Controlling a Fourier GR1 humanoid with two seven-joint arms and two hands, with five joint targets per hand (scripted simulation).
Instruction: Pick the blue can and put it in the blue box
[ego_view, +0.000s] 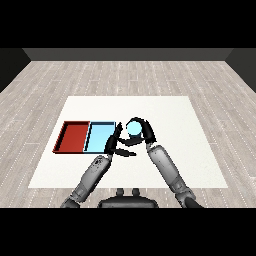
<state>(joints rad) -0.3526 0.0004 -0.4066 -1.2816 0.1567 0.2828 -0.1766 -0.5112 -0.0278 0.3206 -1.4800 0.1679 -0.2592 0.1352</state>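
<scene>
Blue cylindrical can (134, 128) is gripped w/ curled right hand (142, 131) just beside light blue tray (100, 136); open left hand (113, 142) at tray's edge could be clipped, tipping it.

White table (165, 107) w/ two trays, set on a wood-plank floor (130, 75)

We see the red tray (73, 136) & light blue tray (99, 136) lying flat side by side, edges touching, on the table's left half, red outermost, blue nearer the middle; both sit towards the front edge, approx parallel to it. Rest of the tabletop we can make out is plain white, though part of it just right of the blue tray is hidden from us
</scene>
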